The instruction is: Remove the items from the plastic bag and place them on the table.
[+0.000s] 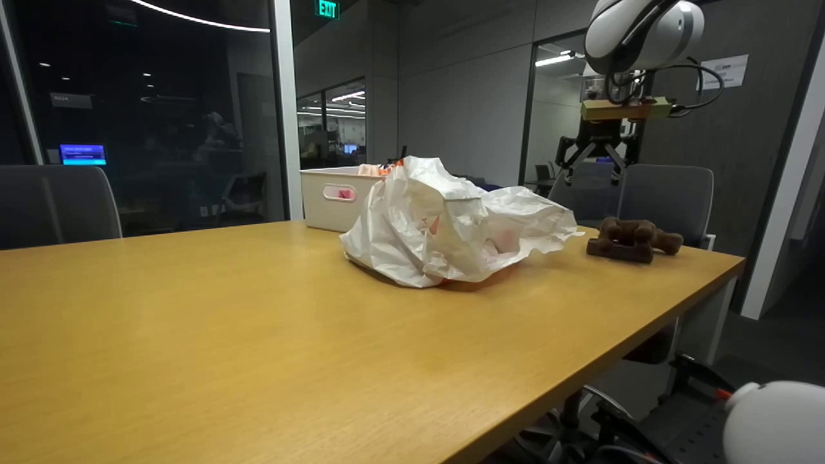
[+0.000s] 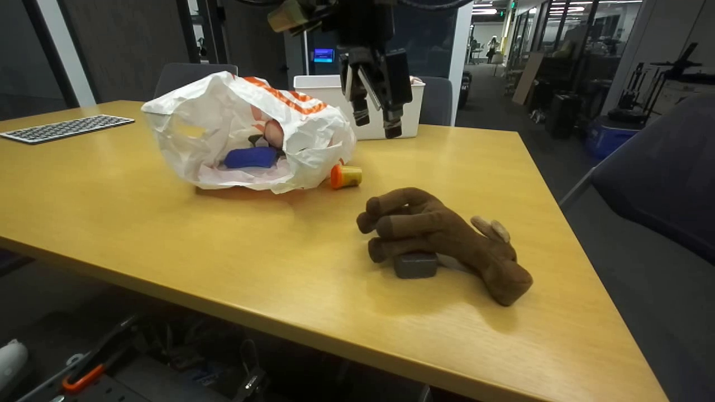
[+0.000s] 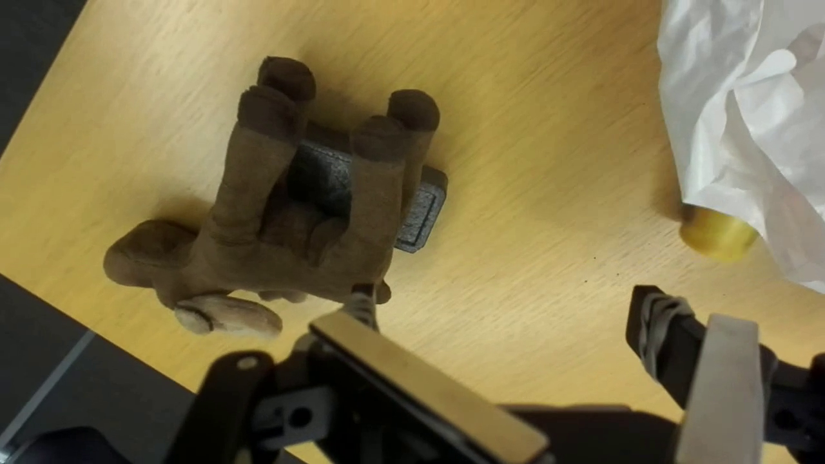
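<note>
Exterior view: brown toy [image 2: 447, 229], black block [image 2: 415, 266] and tub [image 2: 347, 176] lay outside the bag [image 2: 318, 140], at least a blue item [image 2: 250, 158] remained within, and the fingers [image 2: 393, 128] stood spread, empty.

"Near right?"
"A brown plush animal [image 2: 453, 235] is lying partly over a black block [image 2: 415, 266]."
"Farther left?"
"The plastic bag [image 2: 315, 138] is gaping around a blue item [image 2: 250, 158]; the gripper [image 2: 377, 121] is hovering to its right."
</note>
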Robot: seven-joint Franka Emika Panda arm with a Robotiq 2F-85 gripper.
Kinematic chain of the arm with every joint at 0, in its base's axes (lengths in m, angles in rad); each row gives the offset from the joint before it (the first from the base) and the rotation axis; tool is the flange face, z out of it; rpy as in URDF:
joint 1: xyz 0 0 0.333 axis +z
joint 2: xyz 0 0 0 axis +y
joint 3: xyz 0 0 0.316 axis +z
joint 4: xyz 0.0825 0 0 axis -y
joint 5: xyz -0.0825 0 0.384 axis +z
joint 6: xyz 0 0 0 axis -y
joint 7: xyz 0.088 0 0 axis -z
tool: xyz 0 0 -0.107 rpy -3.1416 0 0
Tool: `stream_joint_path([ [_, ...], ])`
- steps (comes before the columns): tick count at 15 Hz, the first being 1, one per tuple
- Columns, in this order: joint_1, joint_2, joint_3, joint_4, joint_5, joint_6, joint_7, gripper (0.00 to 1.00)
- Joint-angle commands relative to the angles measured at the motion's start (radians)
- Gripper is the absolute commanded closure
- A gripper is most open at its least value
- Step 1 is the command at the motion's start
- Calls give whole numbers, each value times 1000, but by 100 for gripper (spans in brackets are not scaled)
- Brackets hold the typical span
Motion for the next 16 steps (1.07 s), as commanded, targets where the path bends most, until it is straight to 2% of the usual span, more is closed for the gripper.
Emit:
stream_joint_path([
  [1, 54, -60, -1, -48, 11, 50, -106, 0],
  [4, 88, -88, 21, -62, -29, 61, -177, 0],
  [10, 162, -229, 6, -206, 12, 121, -439, 0],
  [12, 169, -264, 11, -242, -21, 126, -513, 0],
  [13, 151, -190, 30, -184, -5, 96, -434, 0],
  [16, 157, -235, 26, -222, -7, 97, -489, 0],
])
